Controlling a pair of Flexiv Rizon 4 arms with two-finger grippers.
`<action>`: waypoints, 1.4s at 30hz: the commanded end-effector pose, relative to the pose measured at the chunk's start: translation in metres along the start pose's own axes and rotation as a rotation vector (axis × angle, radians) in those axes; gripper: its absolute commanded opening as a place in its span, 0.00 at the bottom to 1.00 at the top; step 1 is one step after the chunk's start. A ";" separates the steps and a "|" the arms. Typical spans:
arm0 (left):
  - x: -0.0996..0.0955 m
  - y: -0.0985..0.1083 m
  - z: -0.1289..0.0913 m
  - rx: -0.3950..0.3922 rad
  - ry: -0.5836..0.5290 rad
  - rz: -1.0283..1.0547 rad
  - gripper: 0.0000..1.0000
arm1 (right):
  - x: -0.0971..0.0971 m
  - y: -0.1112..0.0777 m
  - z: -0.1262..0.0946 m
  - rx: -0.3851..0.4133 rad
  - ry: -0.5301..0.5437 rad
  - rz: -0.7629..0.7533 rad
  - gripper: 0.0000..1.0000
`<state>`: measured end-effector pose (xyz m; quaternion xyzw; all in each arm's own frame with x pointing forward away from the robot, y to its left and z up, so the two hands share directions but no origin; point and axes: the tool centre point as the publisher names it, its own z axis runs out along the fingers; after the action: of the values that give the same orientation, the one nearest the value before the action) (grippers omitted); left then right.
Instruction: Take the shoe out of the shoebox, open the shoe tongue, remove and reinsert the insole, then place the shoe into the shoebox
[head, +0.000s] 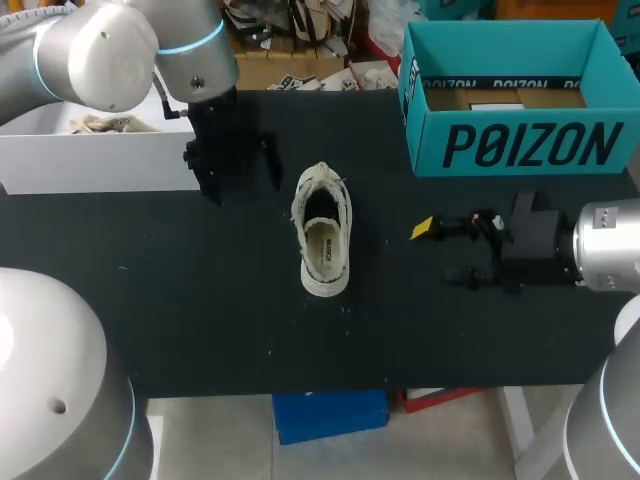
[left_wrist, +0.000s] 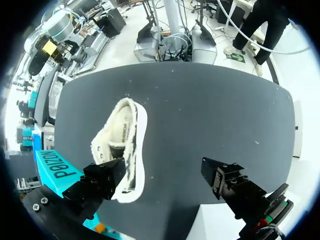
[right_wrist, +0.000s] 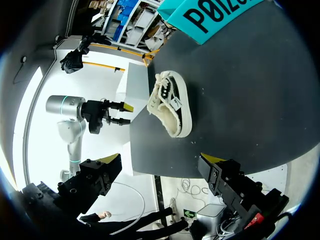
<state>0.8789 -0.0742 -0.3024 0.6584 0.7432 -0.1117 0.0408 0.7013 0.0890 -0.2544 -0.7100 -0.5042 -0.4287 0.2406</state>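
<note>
Left tool (left_wrist: 162, 172) spread wide; shoe (left_wrist: 121, 142) on black table (left_wrist: 215, 115), beside one finger.

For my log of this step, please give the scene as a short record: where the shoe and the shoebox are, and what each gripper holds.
shoe: standing on its sole on the black table, outside the shoebox
shoebox: teal, open, at the table's far right; no shoe seen inside
left gripper: open, empty, beside the shoe
right gripper: open, empty, apart from the shoe
stage: shoe is out, not yet back in the shoebox
</note>
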 end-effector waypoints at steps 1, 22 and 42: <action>-0.006 0.004 0.005 0.001 0.007 0.018 0.98 | 0.000 0.000 0.000 0.000 -0.001 0.000 1.00; -0.041 0.007 0.041 -0.040 0.053 0.169 0.91 | 0.000 0.000 0.000 0.000 -0.001 0.000 1.00; -0.048 0.018 0.092 -0.098 0.123 0.142 0.66 | 0.000 0.000 0.000 0.000 -0.001 0.000 1.00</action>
<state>0.8933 -0.1361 -0.3777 0.7129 0.6997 -0.0325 0.0346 0.7013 0.0890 -0.2544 -0.7100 -0.5042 -0.4287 0.2406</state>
